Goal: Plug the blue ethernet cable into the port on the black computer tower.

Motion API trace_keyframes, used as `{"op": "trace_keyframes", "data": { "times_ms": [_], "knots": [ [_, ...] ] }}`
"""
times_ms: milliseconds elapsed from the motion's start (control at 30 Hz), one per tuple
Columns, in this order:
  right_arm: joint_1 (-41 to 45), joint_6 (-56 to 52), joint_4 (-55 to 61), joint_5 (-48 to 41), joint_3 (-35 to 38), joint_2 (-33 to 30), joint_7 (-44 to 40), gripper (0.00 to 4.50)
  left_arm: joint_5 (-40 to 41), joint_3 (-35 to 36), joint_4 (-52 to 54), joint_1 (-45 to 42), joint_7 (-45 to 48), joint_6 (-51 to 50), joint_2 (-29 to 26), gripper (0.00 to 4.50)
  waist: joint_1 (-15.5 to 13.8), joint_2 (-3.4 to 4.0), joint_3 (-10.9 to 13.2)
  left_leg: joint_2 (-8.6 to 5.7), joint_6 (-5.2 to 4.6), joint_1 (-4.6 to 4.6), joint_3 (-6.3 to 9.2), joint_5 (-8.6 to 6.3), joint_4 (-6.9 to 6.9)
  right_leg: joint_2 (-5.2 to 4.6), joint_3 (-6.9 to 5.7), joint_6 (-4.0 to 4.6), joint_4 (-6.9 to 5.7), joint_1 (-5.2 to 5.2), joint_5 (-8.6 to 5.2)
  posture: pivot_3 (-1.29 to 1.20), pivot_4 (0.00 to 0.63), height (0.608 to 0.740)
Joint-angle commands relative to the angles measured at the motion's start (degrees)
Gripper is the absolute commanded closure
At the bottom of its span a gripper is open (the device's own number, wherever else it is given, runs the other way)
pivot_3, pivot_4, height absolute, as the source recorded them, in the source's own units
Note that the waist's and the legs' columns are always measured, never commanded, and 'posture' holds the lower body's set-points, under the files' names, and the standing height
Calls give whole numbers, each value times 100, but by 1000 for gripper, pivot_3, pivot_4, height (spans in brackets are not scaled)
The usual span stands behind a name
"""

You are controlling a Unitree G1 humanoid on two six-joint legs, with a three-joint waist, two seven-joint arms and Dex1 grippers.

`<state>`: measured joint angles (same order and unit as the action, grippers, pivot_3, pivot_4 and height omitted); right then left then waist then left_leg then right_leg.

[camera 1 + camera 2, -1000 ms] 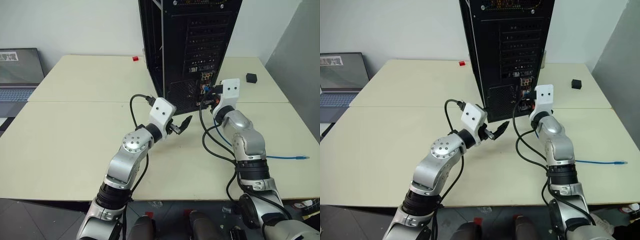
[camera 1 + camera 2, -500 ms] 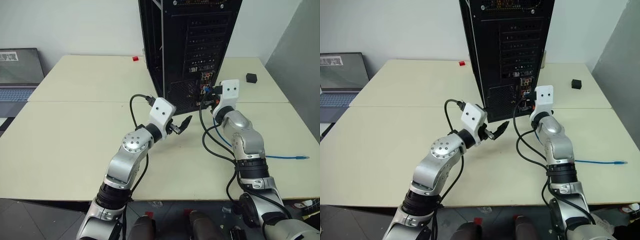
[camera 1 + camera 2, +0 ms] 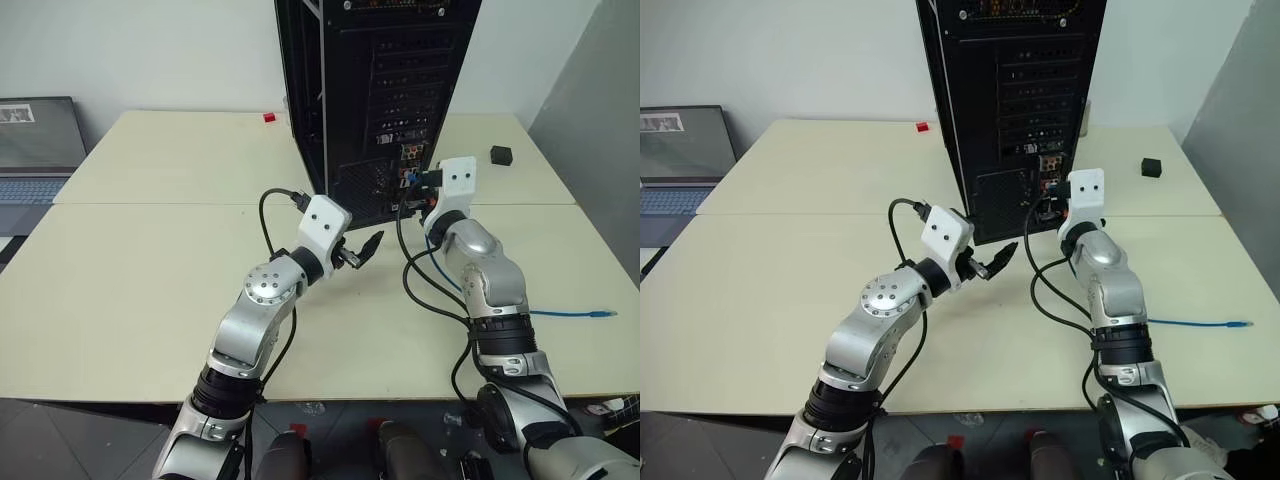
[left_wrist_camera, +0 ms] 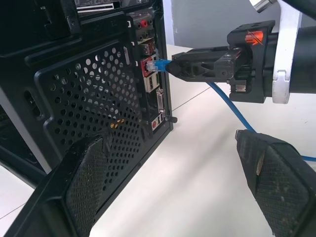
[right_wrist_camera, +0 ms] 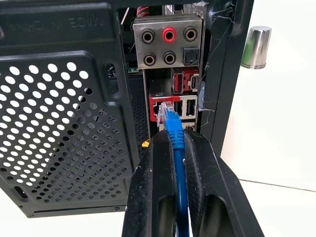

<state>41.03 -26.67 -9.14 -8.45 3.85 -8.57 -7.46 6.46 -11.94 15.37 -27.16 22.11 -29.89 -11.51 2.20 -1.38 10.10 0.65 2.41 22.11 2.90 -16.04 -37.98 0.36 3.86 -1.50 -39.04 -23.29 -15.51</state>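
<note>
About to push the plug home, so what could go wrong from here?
The plug sits at the red port's mouth, slightly tilted; pushing could jam it. The right gripper pinches the blue cable behind the plug, so it might buckle. The open left gripper gives no support.

Bright, even, diffuse indoor light, apparently from overhead; only soft, faint shadows on the cream table (image 3: 150, 280). No glare. Head views sharp throughout. Left wrist view soft on its own near fingers (image 4: 84, 182), crisper farther off
</note>
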Motion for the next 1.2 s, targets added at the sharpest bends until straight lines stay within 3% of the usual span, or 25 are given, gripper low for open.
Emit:
{"op": "trace_keyframes", "data": {
  "times_ms": [33, 600, 1200],
  "knots": [
    [265, 184, 130, 31, -10, -30, -39, 4500, 16, 28, 163, -26, 24, 35, 6, 260, 18, 0, 0, 0, 0, 0, 0, 0, 0, 0, 0, 0, 0, 0, 0, 0, 150, 740],
    [325, 330, 70, 464, -394, -139, -179, 4500, 7, 27, 146, -19, 22, 49, 0, 260, 74, 0, 0, 1, 0, 0, -1, 0, 2, 1, 2, 0, 1, 0, 0, 0, 150, 740],
    [432, 184, -78, 790, -455, 10, 243, 4500, -6, 14, 96, -43, 15, 59, 12, 260, 79, 0, 0, 1, 0, 0, -1, 0, 2, 1, 3, 0, 1, -1, 0, 0, 150, 740]
  ]
}}
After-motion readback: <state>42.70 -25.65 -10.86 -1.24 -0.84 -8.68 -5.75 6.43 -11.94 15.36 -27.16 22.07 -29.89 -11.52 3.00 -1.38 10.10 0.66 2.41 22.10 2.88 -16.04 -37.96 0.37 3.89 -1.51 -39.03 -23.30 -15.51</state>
